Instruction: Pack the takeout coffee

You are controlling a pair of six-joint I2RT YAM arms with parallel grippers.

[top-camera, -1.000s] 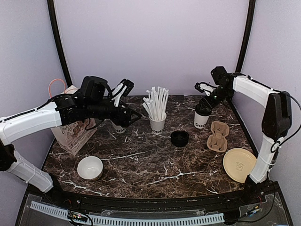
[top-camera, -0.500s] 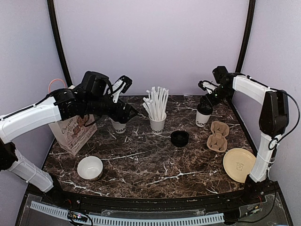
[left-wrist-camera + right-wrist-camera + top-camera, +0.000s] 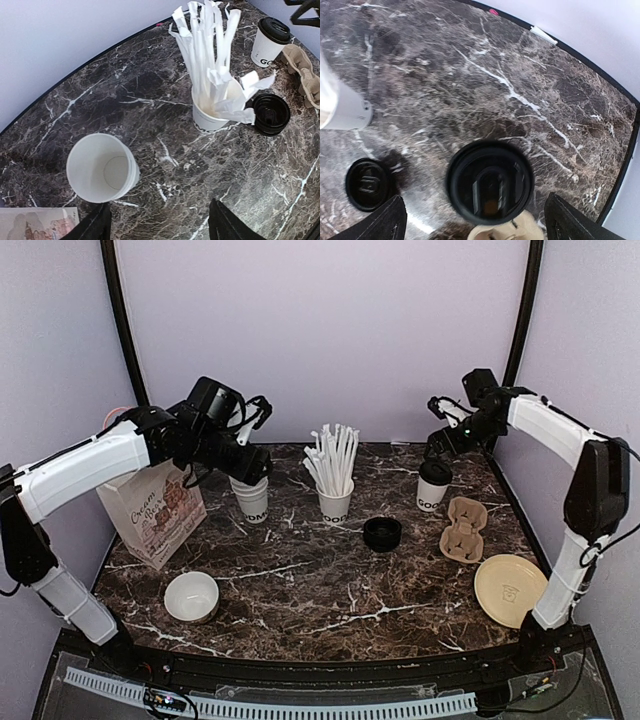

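The left gripper (image 3: 159,221) is wide open and holds nothing. It hangs over the open cup (image 3: 102,167), which is a bit to one side of it. That cup has no lid and stands near the back edge of the table (image 3: 300,590), on the left. The right gripper (image 3: 475,220) is wide open too, with nothing in it. The lidded cup (image 3: 490,181) stands right below it, near the back right corner. A loose lid (image 3: 382,533) lies near the middle.

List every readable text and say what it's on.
"GOO", cut off by the curve: lidded cup.
"GOO", also partial: straw cup and open cup.
"Cream", in script, the rest unreadable: paper bag.
Printed mark, too small to read: cream plate.
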